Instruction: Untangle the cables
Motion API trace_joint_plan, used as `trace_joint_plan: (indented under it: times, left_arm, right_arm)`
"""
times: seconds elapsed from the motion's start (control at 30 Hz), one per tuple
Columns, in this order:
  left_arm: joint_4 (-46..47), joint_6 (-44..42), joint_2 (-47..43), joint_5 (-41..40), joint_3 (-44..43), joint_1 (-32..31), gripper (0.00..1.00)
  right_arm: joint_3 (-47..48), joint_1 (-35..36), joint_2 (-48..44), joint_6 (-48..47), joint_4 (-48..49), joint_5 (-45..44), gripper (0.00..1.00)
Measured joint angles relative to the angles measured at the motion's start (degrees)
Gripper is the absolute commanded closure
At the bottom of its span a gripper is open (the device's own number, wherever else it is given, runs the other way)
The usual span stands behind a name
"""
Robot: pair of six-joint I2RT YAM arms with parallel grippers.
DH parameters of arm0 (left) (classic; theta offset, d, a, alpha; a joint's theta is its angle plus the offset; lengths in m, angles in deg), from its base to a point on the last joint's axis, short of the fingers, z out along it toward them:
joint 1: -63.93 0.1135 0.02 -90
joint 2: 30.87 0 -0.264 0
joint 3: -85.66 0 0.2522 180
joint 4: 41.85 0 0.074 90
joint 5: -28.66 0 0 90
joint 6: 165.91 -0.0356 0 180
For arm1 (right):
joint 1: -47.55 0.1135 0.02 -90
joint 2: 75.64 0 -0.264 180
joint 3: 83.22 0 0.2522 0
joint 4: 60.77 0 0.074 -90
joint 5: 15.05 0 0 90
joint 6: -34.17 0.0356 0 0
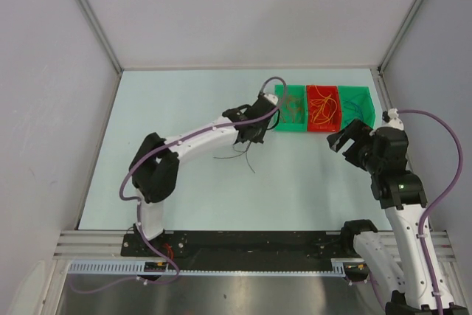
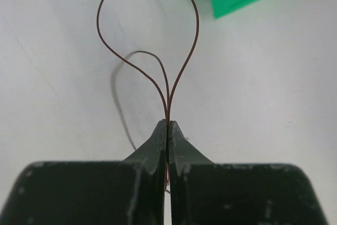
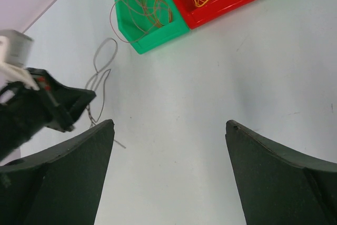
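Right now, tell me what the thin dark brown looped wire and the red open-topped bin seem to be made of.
The thin dark brown looped wire: probably metal wire in a plastic coating. It looks smooth and holds a springy, even loop without kinks. The core is not visible.
The red open-topped bin: likely moulded hard plastic, with uniform colour, a slight sheen, and thick straight walls with a clean rim.

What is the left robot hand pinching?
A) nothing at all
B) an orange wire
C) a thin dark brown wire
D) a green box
C: the left wrist view shows the left gripper shut tight on a dark brown wire, which loops out from between its fingertips.
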Motion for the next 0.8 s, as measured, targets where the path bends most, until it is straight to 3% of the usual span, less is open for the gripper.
trace_joint_plan:
  times: [0.33, 0.8]
  left_arm:
    - [-4.98, -0.07, -7.52, 5.62, -12.31, -0.07, 1.0]
    - [-1.14, -0.55, -4.66, 18.23, -25.57, -0.33, 1.0]
  right_arm:
    - [-0.09, -0.11, -2.4, 0.7, -1.27, -0.94, 0.1]
    - [-0.09, -0.11, -6.47, 3.21, -2.69, -4.83, 0.1]
